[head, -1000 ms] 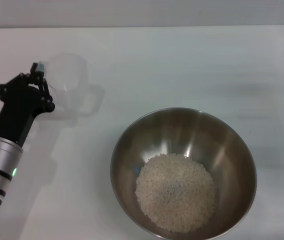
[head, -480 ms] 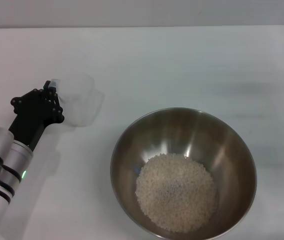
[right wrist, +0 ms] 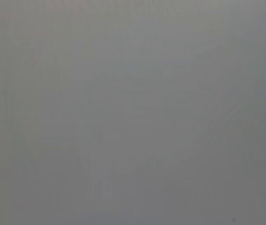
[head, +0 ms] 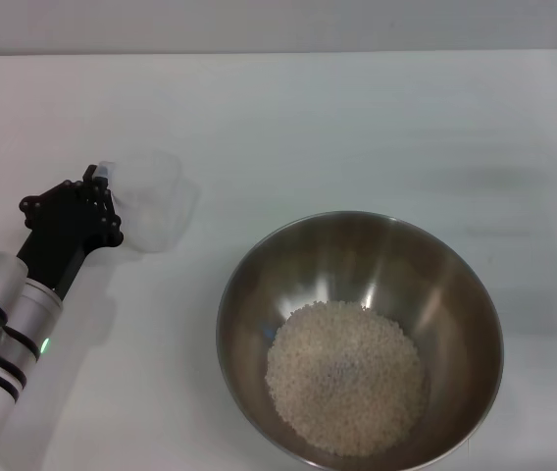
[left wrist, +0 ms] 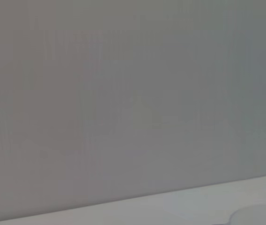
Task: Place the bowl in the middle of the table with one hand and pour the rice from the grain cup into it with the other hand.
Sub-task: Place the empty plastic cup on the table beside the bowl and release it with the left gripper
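The steel bowl [head: 455, 285] stands on the white table [head: 357, 118], right of centre and near the front edge. A pale mound of rice [head: 345, 378] lies in its bottom. My left gripper [head: 104, 194] is at the left of the table, shut on the side handle of the clear grain cup [head: 153, 201]. The cup looks empty and rests low at the tabletop, well left of the bowl. The right gripper is out of view; its wrist view shows only flat grey.
The table's far edge meets a grey wall [head: 278, 25]. The left wrist view shows that wall above a strip of table [left wrist: 170, 206]. Bare tabletop lies between the cup and the bowl and behind the bowl.
My left gripper carried the cup from farther back toward the front and down to the table. In the last half second it barely moved. The bowl and rice stayed put.
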Controlling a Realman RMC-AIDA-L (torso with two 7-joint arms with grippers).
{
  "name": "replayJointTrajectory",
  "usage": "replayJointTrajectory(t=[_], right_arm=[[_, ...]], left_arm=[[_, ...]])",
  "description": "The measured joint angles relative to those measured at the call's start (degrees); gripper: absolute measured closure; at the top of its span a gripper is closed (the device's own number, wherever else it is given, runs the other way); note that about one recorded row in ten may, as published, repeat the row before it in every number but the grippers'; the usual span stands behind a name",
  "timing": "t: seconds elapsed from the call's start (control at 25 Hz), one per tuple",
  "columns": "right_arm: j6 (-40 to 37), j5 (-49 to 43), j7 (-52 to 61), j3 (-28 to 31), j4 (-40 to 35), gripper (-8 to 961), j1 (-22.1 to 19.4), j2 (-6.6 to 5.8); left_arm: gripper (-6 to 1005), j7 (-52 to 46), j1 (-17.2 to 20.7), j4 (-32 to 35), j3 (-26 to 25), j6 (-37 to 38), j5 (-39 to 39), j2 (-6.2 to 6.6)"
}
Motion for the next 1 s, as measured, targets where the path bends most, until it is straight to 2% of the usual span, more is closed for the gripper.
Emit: replayJointTrajectory(t=[0.6,0.68,0.76,1.0], right_arm=[[-0.1,-0.3,0.1,0.0,0.7,531,0.4,-0.12],[0.0,-0.4,0.1,0.0,0.7,532,0.5,-0.16],[0.2,-0.4,-0.2,0.0,0.7,532,0.6,-0.17],[1.8,-0.9,-0.5,-0.6,1.1,532,0.7,-0.17]], left_arm=[[813,0.0,1.5,-0.4,1.0,0.5,0.5,0.24],[705,0.0,1.5,-0.4,1.0,0.5,0.5,0.24],[597,0.0,3.6,-0.1,2.2,4.0,0.5,0.26],[596,-0.2,7.8,-0.5,3.2,11.8,0.5,0.27]])
